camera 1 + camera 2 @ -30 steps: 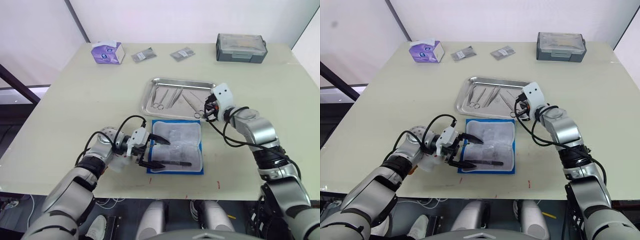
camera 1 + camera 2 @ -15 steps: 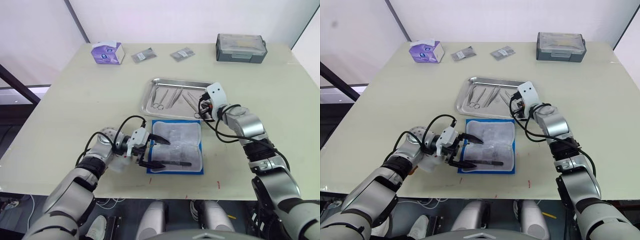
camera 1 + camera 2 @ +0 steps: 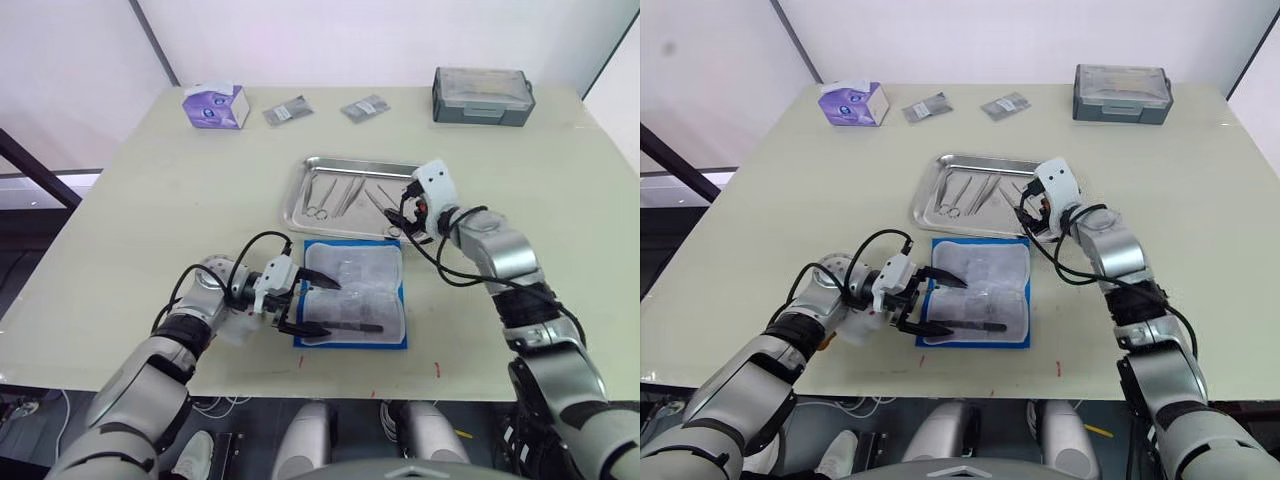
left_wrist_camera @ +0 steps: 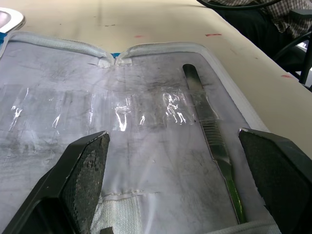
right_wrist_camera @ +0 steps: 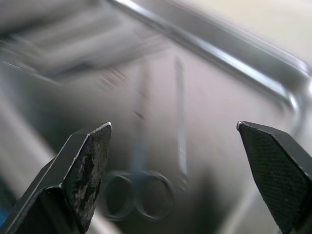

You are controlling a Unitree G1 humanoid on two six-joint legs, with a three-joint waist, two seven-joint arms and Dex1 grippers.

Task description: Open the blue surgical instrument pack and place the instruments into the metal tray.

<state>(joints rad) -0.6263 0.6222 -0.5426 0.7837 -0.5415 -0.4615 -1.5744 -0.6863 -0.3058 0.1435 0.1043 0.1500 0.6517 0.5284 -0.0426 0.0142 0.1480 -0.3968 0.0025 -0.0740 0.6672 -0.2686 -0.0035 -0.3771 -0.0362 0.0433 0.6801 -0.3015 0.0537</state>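
Note:
The blue surgical instrument pack [image 3: 352, 293] lies unfolded on the table in front of the metal tray [image 3: 292, 207], its clear pockets facing up. One slim grey instrument [image 4: 209, 131] rests in the pack's near half. My left gripper [image 3: 306, 305] is open at the pack's left edge, one finger [image 4: 87, 165] on either side of the slim instrument. Several instruments [image 3: 320, 197] lie in the tray. My right gripper [image 5: 173, 125] hovers open over the tray's right end, above ring-handled scissors [image 5: 141, 195] lying on the tray floor.
A purple-white tissue box [image 3: 215, 105] stands at the far left. Two small grey packets [image 3: 288, 110] [image 3: 364, 107] lie along the back. A grey lidded box [image 3: 483, 95] sits at the far right. The table's front edge runs just below the pack.
My right gripper has gone from shut to open above the tray's right end and shifted slightly toward the tray. The left arm and the pack have not moved.

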